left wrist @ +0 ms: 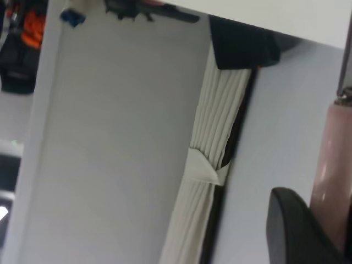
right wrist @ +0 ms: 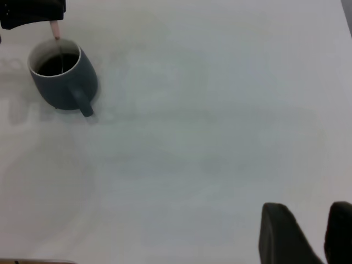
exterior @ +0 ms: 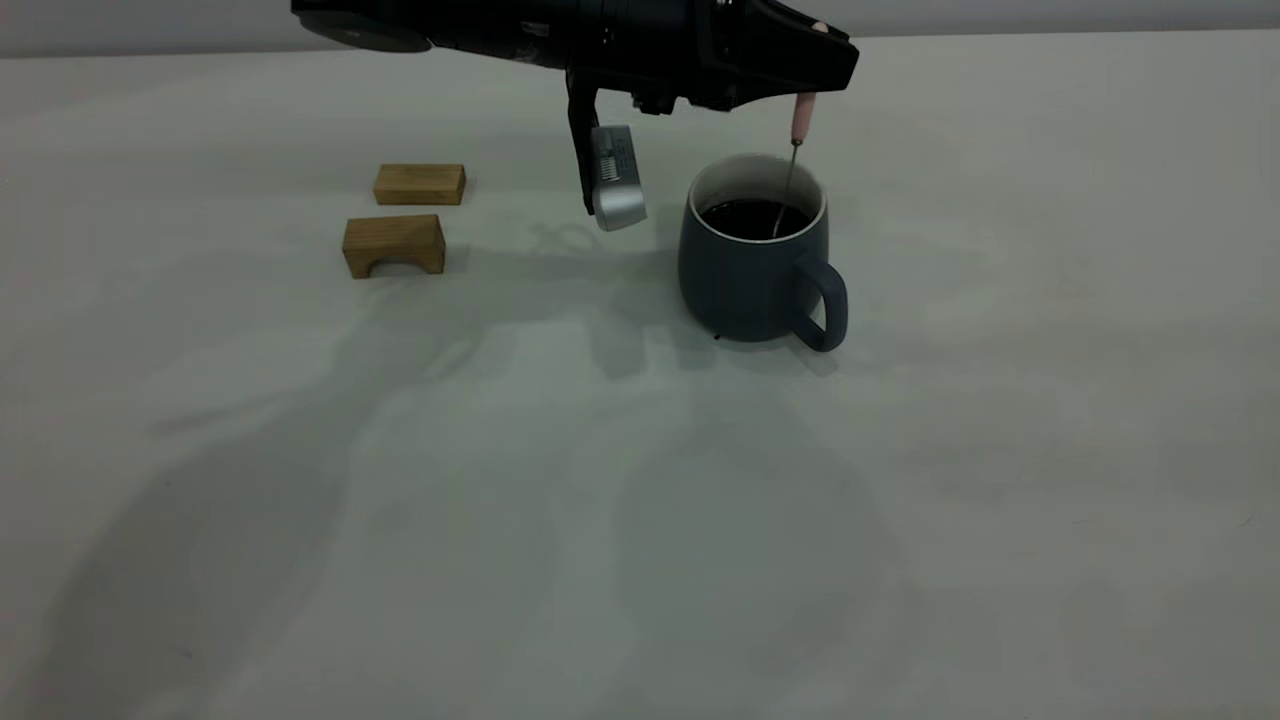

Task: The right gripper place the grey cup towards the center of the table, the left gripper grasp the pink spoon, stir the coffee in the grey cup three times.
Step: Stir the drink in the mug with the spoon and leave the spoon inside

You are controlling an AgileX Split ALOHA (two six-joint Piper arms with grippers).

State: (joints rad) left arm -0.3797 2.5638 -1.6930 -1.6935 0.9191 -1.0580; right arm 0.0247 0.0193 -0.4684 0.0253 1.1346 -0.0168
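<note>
Left pincer (exterior: 815,75) horiz. above grey cup (exterior: 752,270), gripping pink spoon (exterior: 803,117) vertical.

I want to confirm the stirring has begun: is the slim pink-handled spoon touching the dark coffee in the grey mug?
Touching. In the exterior view the pink spoon, held by the left gripper, hangs upright, its thin metal neck running down into the coffee.

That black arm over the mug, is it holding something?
Yes: the left gripper holds the pink spoon by its handle's top.
</note>
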